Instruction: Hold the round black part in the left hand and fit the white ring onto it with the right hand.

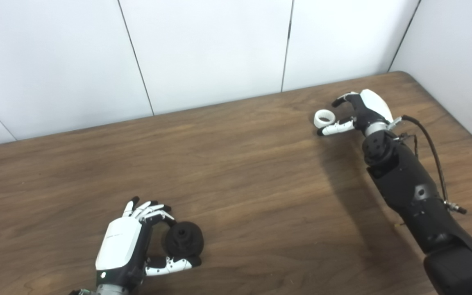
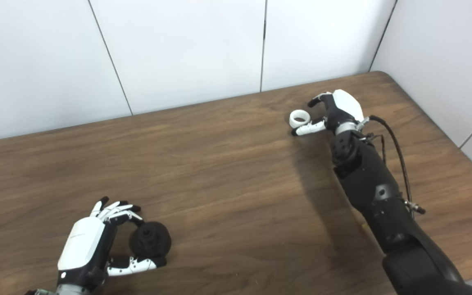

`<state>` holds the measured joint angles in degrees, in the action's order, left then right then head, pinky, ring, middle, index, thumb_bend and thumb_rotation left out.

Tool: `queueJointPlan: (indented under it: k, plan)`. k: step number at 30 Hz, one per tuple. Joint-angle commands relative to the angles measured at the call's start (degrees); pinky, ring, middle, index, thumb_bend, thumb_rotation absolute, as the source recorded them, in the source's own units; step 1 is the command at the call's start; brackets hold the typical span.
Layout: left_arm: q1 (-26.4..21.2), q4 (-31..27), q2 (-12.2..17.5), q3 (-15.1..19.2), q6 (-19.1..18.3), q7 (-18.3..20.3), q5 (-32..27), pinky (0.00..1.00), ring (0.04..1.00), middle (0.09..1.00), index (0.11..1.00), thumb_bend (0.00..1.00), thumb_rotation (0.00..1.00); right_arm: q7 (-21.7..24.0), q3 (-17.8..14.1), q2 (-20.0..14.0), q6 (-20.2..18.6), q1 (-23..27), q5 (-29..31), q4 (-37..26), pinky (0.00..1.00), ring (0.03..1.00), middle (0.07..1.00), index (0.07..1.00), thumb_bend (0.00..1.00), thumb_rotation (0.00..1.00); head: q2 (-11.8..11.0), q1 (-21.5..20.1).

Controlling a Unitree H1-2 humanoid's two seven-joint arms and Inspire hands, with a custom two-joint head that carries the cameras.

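Observation:
The round black part (image 1: 184, 239) rests on the wooden table (image 1: 240, 172) near the front left. My left hand (image 1: 129, 241) is curled around it, fingertips (image 1: 165, 216) against its upper left side and thumb (image 1: 170, 265) lying along its near side. The white ring (image 1: 324, 118) lies on the table at the back right. My right hand (image 1: 357, 110) is just right of the ring, open, with its thumb (image 1: 336, 128) stretched beside the ring's near edge and its fingers arched behind the ring without touching it.
White wall panels (image 1: 219, 49) run along the table's far edge and right side. The table's rounded back right corner (image 1: 404, 76) is close behind the right hand. A black cable (image 1: 432, 151) loops off the right forearm.

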<state>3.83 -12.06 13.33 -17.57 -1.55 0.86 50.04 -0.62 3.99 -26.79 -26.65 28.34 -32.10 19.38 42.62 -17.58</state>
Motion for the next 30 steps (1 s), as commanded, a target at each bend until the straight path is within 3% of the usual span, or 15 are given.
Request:
queueJointPlan:
  k: [1,30]
  plan:
    - [0.99,-0.42,1.01,0.27,-1.01,1.2,0.9,1.0,0.87,0.766,0.483,0.52,0.06,-0.35,-0.34,-1.02,-0.23,2.82,-1.26,-0.76,1.0,0.986,0.923,0.708,0.87,0.26,0.02,-0.07]
    - [1.08,-0.82,0.96,0.32,-1.12,1.38,1.01,1.0,0.867,0.764,0.483,0.52,0.06,-0.58,-0.27,-0.54,-0.09,2.29,-1.09,-0.61,1.0,0.978,0.908,0.677,0.87,0.28,0.24,0.09]
